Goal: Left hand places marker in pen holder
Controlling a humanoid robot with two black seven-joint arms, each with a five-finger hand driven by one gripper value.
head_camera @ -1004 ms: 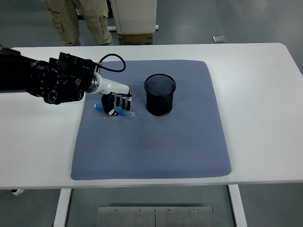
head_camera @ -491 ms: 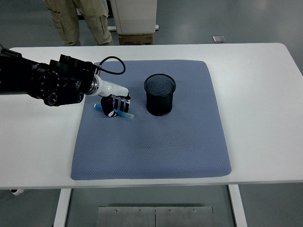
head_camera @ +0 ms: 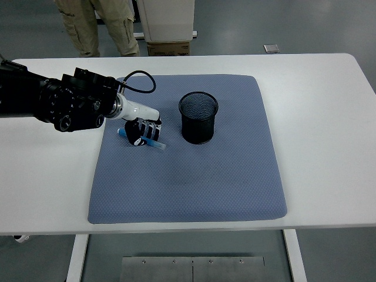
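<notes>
A blue marker point(head_camera: 156, 143) lies across the left part of the blue-grey mat point(head_camera: 194, 176); its two ends stick out from under my left hand point(head_camera: 143, 131). The hand's fingers are curled down over the marker's middle, at mat level. The black mesh pen holder point(head_camera: 198, 117) stands upright on the mat, a short way to the right of the hand and apart from it. My left arm point(head_camera: 53, 103) reaches in from the left edge. No right arm shows.
The mat covers the middle of the white table point(head_camera: 329, 117). A person's legs point(head_camera: 97, 26) stand beyond the far edge at top left, beside a white cabinet point(head_camera: 167, 20) and a cardboard box point(head_camera: 168, 48).
The hand has drawn slightly left and closed tighter over the marker. The marker's right end has swung a little towards the near side.
</notes>
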